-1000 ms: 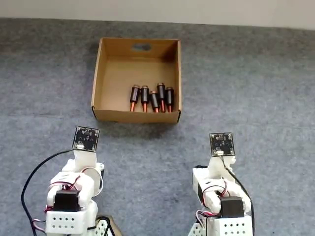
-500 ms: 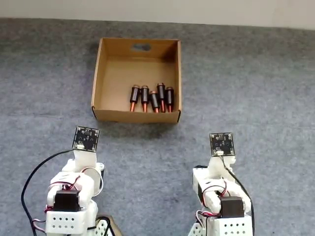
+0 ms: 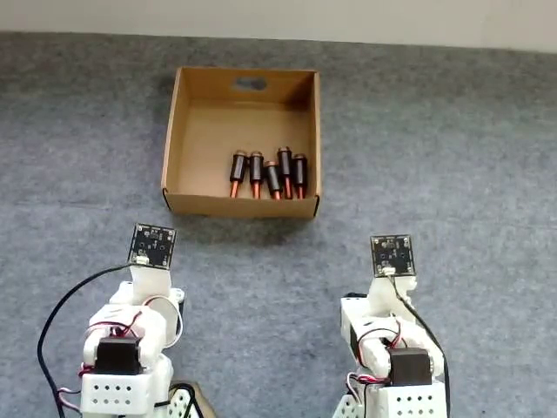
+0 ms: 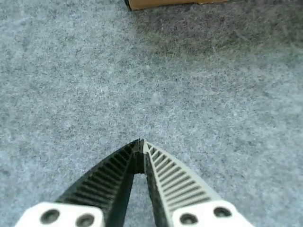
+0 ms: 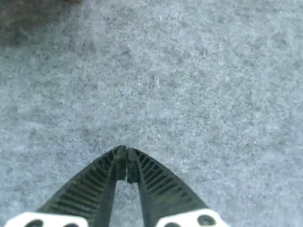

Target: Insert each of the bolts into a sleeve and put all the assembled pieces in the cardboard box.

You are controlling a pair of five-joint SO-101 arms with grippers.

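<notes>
1. Since all five assembled pieces (image 3: 268,175) lie inside the cardboard box (image 3: 177,131), side by side near its front wall and more in its right half, I judge that the task is finished or very near to it.
2. Each piece is a dark sleeve with a copper-coloured bolt end that comes out toward the front wall. They look like metal, so I expect them to be stiff, rather heavy for their size, smooth and round. Such a piece can roll on the floor of the box and can slip between the fingers.
3. If one must be picked up, the best place is, I think, across the middle of the dark sleeve, which is the thicker part. The thin bolt end is a worse place, because the bolt may slide out of the sleeve.
4. The left gripper (image 4: 141,143) has its jaws pressed together, tip against tip, with nothing between them. It hangs over the grey felt (image 3: 452,157), not far from the front left corner of the box.
5. The right gripper (image 5: 126,150) also has its jaws clenched on nothing. It hangs over the felt, apart from the box and from the pieces.
</notes>
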